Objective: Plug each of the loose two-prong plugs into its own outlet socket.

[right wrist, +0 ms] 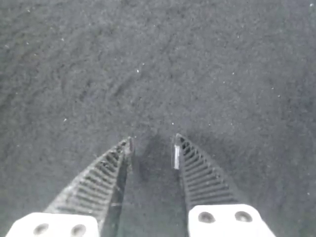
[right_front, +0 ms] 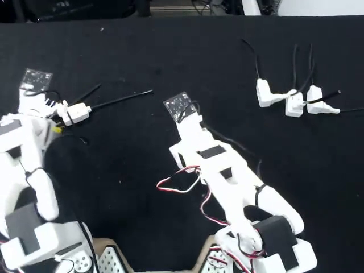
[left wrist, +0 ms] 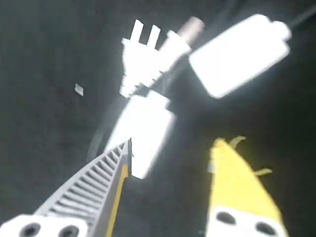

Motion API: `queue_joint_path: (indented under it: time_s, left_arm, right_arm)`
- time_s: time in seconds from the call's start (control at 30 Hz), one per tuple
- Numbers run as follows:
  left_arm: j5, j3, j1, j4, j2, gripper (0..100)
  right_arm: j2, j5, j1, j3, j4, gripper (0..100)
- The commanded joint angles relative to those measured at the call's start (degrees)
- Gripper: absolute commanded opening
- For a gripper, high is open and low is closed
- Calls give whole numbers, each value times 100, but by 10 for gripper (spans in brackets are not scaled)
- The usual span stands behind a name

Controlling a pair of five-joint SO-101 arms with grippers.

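Note:
A white two-prong plug (left wrist: pixel 144 61) lies on the black cloth with its prongs (left wrist: pixel 143 32) bare. Beside it is a white socket block (left wrist: pixel 237 49), and a second white body (left wrist: pixel 143 129) lies just under the plug. My left gripper (left wrist: pixel 174 143) is open above them, its grey finger (left wrist: pixel 98 182) over the lower white body and its yellow finger (left wrist: pixel 237 187) well off to the side. From above, this cluster (right_front: pixel 75 112) sits at the table's left. My right gripper (right wrist: pixel 153 140) hovers over bare cloth, open a little with nothing between its fingers.
Three more white plug and socket pieces (right_front: pixel 294 102) with black cords lie grouped at the far right. Black cords (right_front: pixel 122 99) trail from the left cluster toward the middle. The right arm (right_front: pixel 210 159) stretches across the table's centre. Red and white wires (right_front: pixel 179 182) loop beside it.

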State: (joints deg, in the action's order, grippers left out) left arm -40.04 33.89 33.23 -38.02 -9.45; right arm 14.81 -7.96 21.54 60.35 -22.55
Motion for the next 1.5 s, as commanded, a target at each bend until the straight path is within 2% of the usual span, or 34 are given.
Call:
queue_joint_path:
  time_s: [0.0,0.07,0.13,0.27,0.33,0.43,0.6,0.67,0.93,1.07,1.17,1.3,1.47]
  left_arm:
    - [-958,-857,110,-281,360,340]
    - [-1073,-998,31,-774,510,316]
    - [-1011,-1086,31,-809,677,304]
    - [-1116,-1130,330,237,1081,304]
    - [-1512,-1138,479,800,1292,305]
    - [-1908,-1112,541,1196,1644,305]
    - [-1925,-1165,462,1811,2391,305]
    - [-1925,-1165,391,1820,2488,301]
    - [-1916,-1130,330,703,2110,284]
    - [-1873,-1165,180,-44,1732,136]
    - [-1609,-1103,48,-211,1407,25]
    - [-1248,-919,-57,-659,1081,30]
    - [-554,-857,-382,-2444,-105,30]
  right_arm:
    - [286,44,62,4,167,124]
    - [286,44,62,4,167,124]
    - [286,44,62,4,167,124]
    - [286,44,62,4,167,124]
    - [286,44,62,4,176,124]
    - [286,44,62,4,176,124]
    - [22,44,62,-171,141,125]
    - [-154,53,62,-312,132,125]
    - [-400,53,62,-620,-185,125]
    - [-400,53,62,-620,-185,125]
    - [-400,53,62,-620,-185,125]
    - [-400,44,62,-620,-185,125]
    - [-400,35,62,-620,-185,125]
